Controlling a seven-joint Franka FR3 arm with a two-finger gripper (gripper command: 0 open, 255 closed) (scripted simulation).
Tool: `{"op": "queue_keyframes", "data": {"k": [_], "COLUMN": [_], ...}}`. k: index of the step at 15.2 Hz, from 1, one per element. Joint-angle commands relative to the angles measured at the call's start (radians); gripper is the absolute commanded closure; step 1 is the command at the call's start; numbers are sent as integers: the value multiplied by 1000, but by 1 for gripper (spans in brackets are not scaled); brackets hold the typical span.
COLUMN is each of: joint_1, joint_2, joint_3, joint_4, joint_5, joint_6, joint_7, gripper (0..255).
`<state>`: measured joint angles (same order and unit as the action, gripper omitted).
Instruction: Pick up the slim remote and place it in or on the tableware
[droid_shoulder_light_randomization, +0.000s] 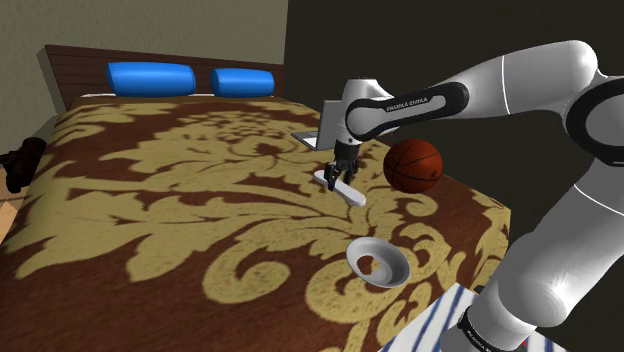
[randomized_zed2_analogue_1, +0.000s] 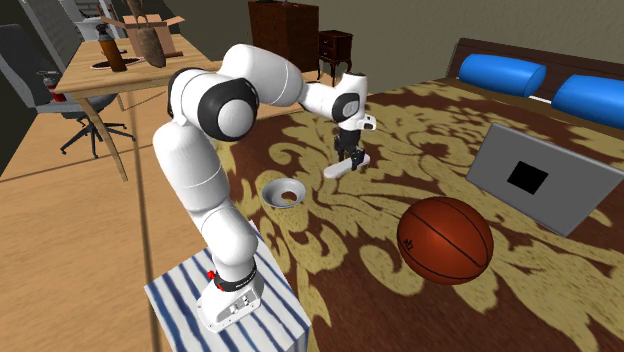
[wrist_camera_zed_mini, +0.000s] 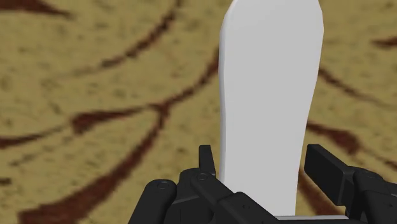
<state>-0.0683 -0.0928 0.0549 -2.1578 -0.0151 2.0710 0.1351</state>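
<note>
The slim remote is a plain white, elongated slab, and my gripper is shut around its middle, one black finger on each long side. In the shoulder view the gripper points straight down at the remote, which lies low over the patterned bedspread beside the basketball. The tableware is a white bowl, upright on the bed nearer the stand and apart from the gripper. The second exterior view shows the remote, the gripper and the bowl to their left.
An orange basketball rests close to the remote on the shoulder view's right. A grey panel with a black square stands behind it. Blue pillows lie at the headboard. The striped stand is at the bed's edge.
</note>
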Motion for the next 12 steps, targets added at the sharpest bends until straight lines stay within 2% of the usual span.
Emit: {"op": "queue_keyframes", "data": {"k": [1,2,12], "joint_1": [0,0,64], "joint_2": [-9,-13,-376], "joint_3": [0,0,65], "joint_4": [17,25,-314], "joint_5": [1,1,54], "joint_6": [-27,-38,-62], "joint_7": [-1,-1,93], "gripper": [255,255,255]}}
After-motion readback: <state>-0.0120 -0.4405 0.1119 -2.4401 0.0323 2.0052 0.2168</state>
